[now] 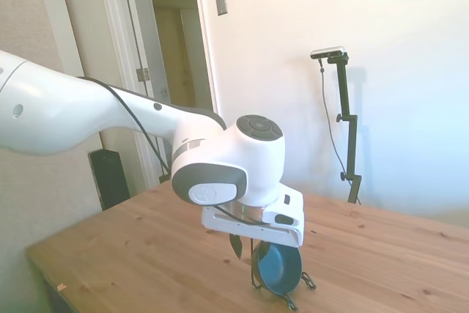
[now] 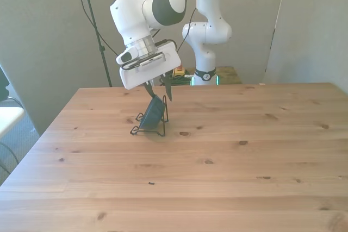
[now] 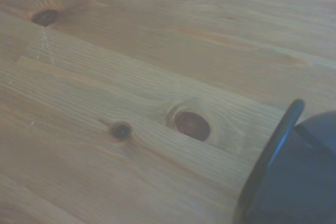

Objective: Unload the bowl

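The small round dark teal-blue bowl (image 1: 278, 267) stands on edge in the thin black wire rack (image 2: 147, 125), tilted against the rack's upright, on the wooden table (image 2: 228, 156) toward the front view's left. The bowl has not been lifted; its lower rim sits inside the rack.

The white arm's end effector (image 2: 159, 89) hangs directly above the bowl, pitched over at an angle. Its two dark fingers are partly closed and closing on the rim. In the front view one fingertip reaches the bowl's upper rim while the other stands on the far side of it, so the rim appears to lie between the fingers. Contact cannot be confirmed from either view.

The wrist view shows the bowl's dark rim (image 3: 273, 156) close by, with bare table planks beside it.

Task status, as judged: approach essentially complete; grasp not yet made. Remaining steps: finish closing on the rim, lift the bowl clear of the rack wires, set it down on the table
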You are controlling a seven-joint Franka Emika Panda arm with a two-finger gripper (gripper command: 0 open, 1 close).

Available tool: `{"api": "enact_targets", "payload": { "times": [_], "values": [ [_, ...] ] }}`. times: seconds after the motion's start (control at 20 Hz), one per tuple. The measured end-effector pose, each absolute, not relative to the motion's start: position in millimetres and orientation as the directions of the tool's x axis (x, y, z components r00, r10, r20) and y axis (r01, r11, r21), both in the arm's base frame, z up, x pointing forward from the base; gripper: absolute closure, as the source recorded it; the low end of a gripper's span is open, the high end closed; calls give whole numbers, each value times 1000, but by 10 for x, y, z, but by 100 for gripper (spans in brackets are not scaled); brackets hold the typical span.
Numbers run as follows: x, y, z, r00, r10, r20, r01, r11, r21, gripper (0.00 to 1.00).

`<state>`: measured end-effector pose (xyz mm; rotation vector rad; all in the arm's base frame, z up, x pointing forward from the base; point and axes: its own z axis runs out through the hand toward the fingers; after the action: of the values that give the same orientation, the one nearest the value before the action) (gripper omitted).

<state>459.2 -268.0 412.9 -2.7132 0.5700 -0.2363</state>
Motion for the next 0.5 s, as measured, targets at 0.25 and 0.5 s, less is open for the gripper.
{"api": "enact_targets", "payload": {
  "times": [0.25,0.5],
  "values": [
    [4522,-2915,4253,888,-454,77,-382,-819,-427,100],
    [4389,-3338,4511,855,-511,88,-404,-764,-502,100]
  ]
}}
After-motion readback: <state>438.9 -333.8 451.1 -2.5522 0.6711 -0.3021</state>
